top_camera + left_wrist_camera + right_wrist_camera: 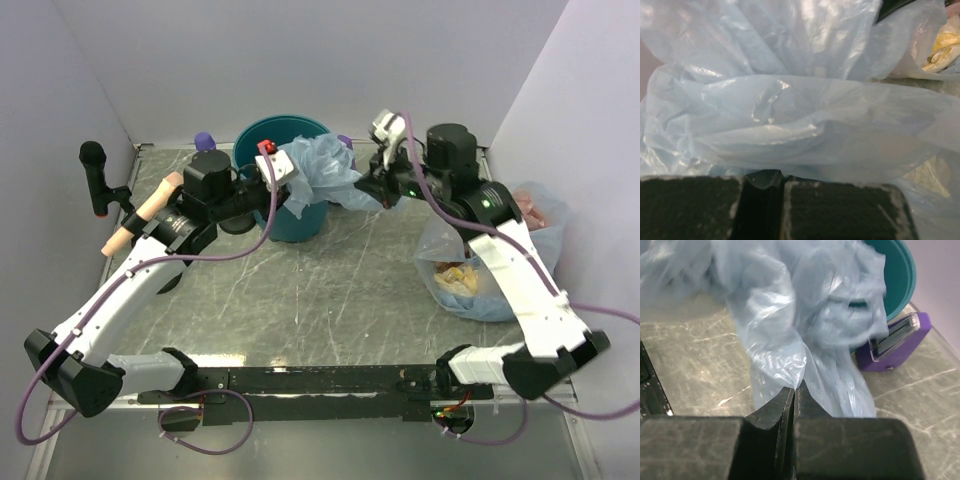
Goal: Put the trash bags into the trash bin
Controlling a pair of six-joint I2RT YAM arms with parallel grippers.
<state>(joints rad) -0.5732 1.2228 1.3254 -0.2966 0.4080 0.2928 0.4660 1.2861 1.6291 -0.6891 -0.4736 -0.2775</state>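
Left gripper (763, 186) first: jaws clamped on a fold of the trash bag (805, 125), holding that side up at the rim of the trash bin (262, 135), which sits at the far edge of the table (330, 300). Bag bulk hangs over the bin's right rim, partly draped outside, not yet down inside. Right gripper (794, 401) pinched tight on the bag's loose corner, just right of the bin above the table; I read that as stretching the film so it can be fed over the rim. Clear stuffed bag (455, 285) sits near the right edge, apart, not involved.
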